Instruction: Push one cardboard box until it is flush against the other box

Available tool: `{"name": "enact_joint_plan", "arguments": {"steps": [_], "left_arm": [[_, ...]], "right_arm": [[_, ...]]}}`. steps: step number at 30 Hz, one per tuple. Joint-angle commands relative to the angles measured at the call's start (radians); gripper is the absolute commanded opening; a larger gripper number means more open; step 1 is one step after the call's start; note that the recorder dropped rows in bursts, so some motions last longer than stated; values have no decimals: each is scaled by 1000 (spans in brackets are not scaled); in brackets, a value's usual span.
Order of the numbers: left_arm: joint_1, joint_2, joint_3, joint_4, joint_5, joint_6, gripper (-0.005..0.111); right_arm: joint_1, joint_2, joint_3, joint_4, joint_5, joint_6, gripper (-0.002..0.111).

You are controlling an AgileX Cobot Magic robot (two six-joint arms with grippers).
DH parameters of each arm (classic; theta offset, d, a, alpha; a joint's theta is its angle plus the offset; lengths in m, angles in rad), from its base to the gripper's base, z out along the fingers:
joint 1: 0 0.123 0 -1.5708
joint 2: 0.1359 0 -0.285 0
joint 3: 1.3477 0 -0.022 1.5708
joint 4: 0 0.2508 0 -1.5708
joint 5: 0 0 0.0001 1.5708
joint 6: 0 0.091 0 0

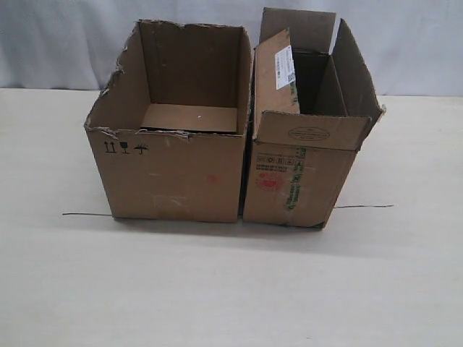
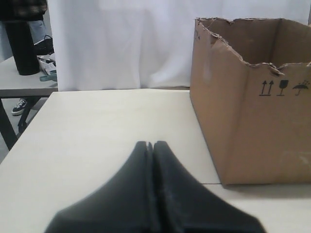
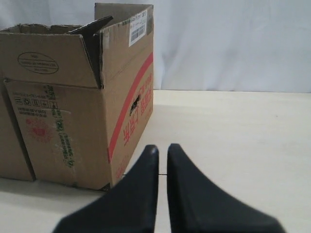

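Observation:
The narrower carton (image 1: pixel 289 181), with upright flaps, a white label and red and green print, stands right of the wider ragged-rimmed carton (image 1: pixel 173 173). Only a thin dark slit shows between their near walls. Neither gripper appears in the exterior view. In the left wrist view my left gripper (image 2: pixel 151 143) is shut and empty over bare table, apart from the wider carton (image 2: pixel 252 126) with its black symbols. In the right wrist view my right gripper (image 3: pixel 162 148) holds nothing, its fingers nearly together. It hangs off the narrower carton's (image 3: pixel 73 121) outer red-striped side without touching it.
A thin dark line (image 1: pixel 79 214) runs along the table behind both cartons and comes out again on the right. A white curtain hangs behind the table. Beyond the table's left edge stands another table (image 2: pixel 24 82) with dark items on it.

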Motion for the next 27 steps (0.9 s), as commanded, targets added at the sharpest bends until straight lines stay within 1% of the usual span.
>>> {"name": "enact_joint_plan", "arguments": {"steps": [1,4,6,27], "left_arm": [[-6,-3,2,4,-6,-6,0],[-6,-3,2,4,-6,-6,0],[-6,-3,2,4,-6,-6,0],[-6,-3,2,1,-11,-6,0]], "right_arm": [[-23,-3,5,4,-7,-9,5],[-109,-3,5,17,-7,-9,5],[-136,-3,5,17,-7,-9,5],[-134,-3,5,17,-7,-9,5]]}}
